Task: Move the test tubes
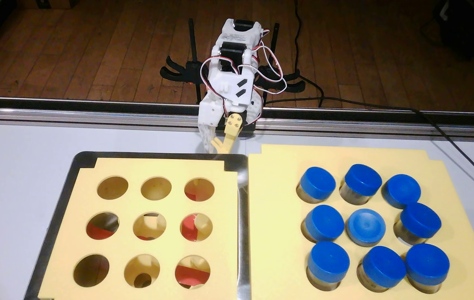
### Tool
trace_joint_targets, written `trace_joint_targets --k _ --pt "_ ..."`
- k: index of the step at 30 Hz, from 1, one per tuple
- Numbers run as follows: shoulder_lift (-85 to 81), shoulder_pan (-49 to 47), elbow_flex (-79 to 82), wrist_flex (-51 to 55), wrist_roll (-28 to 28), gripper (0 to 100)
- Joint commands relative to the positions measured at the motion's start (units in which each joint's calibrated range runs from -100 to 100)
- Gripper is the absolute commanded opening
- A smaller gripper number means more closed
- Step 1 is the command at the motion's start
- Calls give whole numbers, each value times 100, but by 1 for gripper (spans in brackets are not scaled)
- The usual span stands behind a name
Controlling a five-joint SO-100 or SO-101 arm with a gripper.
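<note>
A lab-like bench: white table (28, 173) edged with aluminium rail (86, 115), over wooden floor (86, 52).

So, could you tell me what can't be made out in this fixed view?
- Vial contents: the blue caps and the board hide most of the test tubes' bodies.
- Gripper: folded at the table's far edge; its fingertips overlap, so open or shut is unclear.
- Left foam board and metal tray: near edge cut off by the frame's bottom.

Test tubes (366, 228) in right foam board (273, 202) (three rows of three), holed board (166, 170) in tray (57, 202) left.
</note>
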Motion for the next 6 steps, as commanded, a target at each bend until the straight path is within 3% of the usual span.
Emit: trace_joint_targets --k 1,6 --pt "-23 2 75 27 -24 1" --pt "-23 2 75 27 -24 1"
